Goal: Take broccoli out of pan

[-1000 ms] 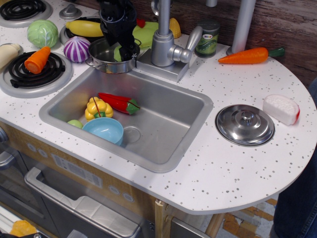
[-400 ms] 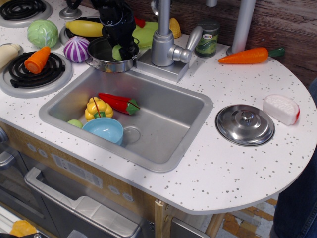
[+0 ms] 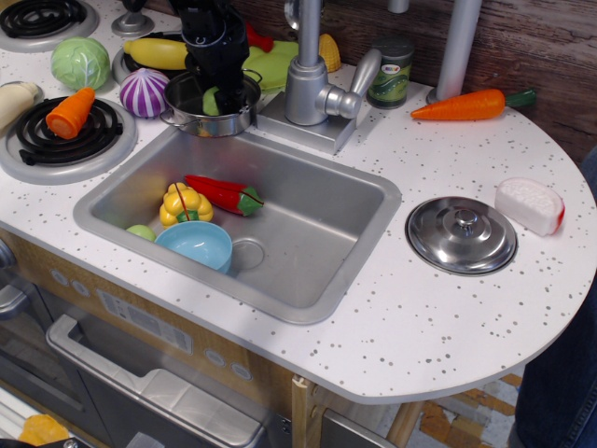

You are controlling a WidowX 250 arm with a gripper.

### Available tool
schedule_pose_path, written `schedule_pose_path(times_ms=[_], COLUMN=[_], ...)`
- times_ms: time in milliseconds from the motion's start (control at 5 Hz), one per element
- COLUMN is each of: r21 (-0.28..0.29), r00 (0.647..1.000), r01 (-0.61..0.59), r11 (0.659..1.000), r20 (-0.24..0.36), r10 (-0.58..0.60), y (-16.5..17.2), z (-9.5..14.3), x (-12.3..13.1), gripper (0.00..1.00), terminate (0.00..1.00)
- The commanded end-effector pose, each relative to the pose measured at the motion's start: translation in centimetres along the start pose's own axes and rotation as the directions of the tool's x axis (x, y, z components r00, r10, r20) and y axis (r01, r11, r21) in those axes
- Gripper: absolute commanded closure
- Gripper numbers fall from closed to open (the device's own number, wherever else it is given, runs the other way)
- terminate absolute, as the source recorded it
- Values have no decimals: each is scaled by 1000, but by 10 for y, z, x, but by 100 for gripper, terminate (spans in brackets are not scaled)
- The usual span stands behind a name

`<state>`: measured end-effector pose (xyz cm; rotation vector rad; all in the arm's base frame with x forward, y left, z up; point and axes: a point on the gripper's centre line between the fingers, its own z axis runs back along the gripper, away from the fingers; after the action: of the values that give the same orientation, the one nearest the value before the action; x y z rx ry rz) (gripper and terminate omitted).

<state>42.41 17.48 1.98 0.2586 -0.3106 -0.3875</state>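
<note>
**Gripper down in the pan, broccoli at its tips**

Black arm links come in from the top edge of the frame and drop almost straight down, ending in the gripper (image 3: 220, 97) inside the pan (image 3: 198, 119). The fingers point downward, with the wrist directly above them and no obvious sideways lean. A pale-green sliver of the broccoli (image 3: 212, 101) shows at the left of the fingertips, low inside the pan and touching or pressed against the gripper. The dark fingers hide most of it, so I cannot tell whether they are pinching it or spread beside it.

The pan sits on the white speckled counter (image 3: 438, 308) at the back-left corner of the sink (image 3: 308, 243), just left of the faucet (image 3: 312, 84). A purple onion (image 3: 145, 92) lies just beside the pan's left handle, with a light-green cabbage ball (image 3: 80, 63) farther left. In the sink lie a red pepper (image 3: 224, 193), a yellow pepper (image 3: 185, 204) and a blue bowl (image 3: 194, 246). The steel lid (image 3: 461, 234) rests on the counter right of the sink, well apart from the pan.
</note>
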Motion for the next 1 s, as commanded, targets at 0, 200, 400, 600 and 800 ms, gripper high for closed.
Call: schedule_pose_path(times_ms=[0, 200, 400, 600, 800], r21=[169, 202, 181, 158, 120], r00=[997, 974, 928, 900, 903], r01=[-74, -183, -327, -396, -392], r11=[983, 962, 928, 905, 912], r20=[-26, -96, -124, -126, -140], r10=[79, 205, 351, 416, 407], y=[6, -26, -83, -127, -145], z=[99, 135, 142, 125, 110], x=[10, -3, -11, -10, -13], gripper=[100, 100, 100, 100, 100], terminate=[0, 0, 0, 0, 0])
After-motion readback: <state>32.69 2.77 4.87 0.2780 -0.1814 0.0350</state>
